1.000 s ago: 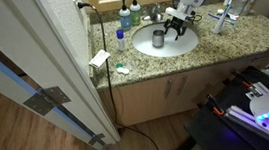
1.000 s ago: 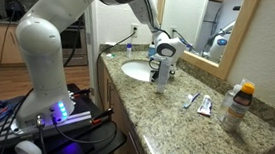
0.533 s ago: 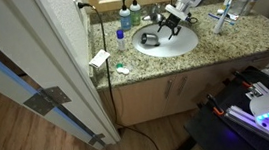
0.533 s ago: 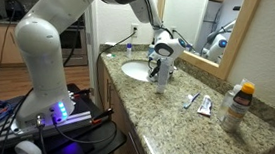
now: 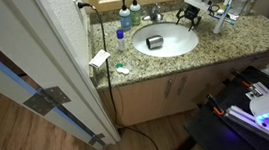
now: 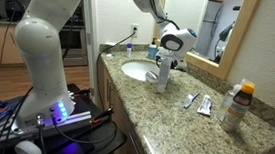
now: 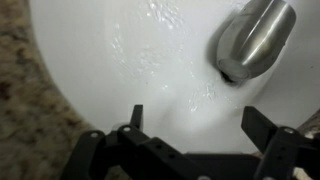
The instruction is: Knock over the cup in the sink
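A speckled beige granite counter (image 5: pixel 227 43) is seen in an exterior view, with a smooth white oval sink (image 5: pixel 177 46) set into it. In the wrist view the black, angular fingers (image 7: pixel 135 118) are spread wide above the basin, and nothing is held between them. The small grey metallic cup (image 5: pixel 154 42) is found inside the sink, seemingly on its side, apart from the fingers.

Limits of the views, this moment:
Cup (image 5: pixel 154 42) too small in an exterior view to tell upright from tipped. Wrist view: cup (image 7: pixel 253 38) cut by the top edge; fingers (image 7: pixel 136 120) blurred, their bases cut by the bottom edge. Sink (image 6: pixel 134 71) partly hidden behind arm (image 6: pixel 177 38) in an exterior view.
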Robot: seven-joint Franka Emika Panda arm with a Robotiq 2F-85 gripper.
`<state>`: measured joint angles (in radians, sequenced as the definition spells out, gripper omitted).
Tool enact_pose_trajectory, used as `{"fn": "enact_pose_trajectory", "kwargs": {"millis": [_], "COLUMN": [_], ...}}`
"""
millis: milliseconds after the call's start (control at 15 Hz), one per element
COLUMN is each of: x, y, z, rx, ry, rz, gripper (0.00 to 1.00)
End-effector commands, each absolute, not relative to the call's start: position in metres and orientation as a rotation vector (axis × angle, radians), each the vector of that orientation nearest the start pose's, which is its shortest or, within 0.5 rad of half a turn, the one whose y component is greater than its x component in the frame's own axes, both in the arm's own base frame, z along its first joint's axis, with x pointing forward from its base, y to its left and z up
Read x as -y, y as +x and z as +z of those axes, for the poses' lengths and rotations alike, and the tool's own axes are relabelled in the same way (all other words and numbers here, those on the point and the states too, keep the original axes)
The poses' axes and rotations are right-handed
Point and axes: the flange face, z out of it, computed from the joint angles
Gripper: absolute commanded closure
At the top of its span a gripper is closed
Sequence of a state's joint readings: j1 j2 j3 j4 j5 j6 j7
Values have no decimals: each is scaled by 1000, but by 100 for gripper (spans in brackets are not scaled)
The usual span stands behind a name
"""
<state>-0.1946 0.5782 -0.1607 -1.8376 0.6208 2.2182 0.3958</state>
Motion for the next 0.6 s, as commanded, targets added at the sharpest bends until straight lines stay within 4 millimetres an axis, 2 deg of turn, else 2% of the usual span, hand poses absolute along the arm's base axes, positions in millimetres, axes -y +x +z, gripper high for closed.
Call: {"fn": "enact_pose_trajectory", "kwargs": {"millis": [0,200,400,533], "x": [211,217,225,229], "y": [556,537,508,492], "z": [265,318,369,390], "rx": [-1397,-1204,-1031,-950], "ry": [-2369,-2327,-2292,-2285], "rz": [190,154,184,215], "gripper": [0,0,0,0]}}
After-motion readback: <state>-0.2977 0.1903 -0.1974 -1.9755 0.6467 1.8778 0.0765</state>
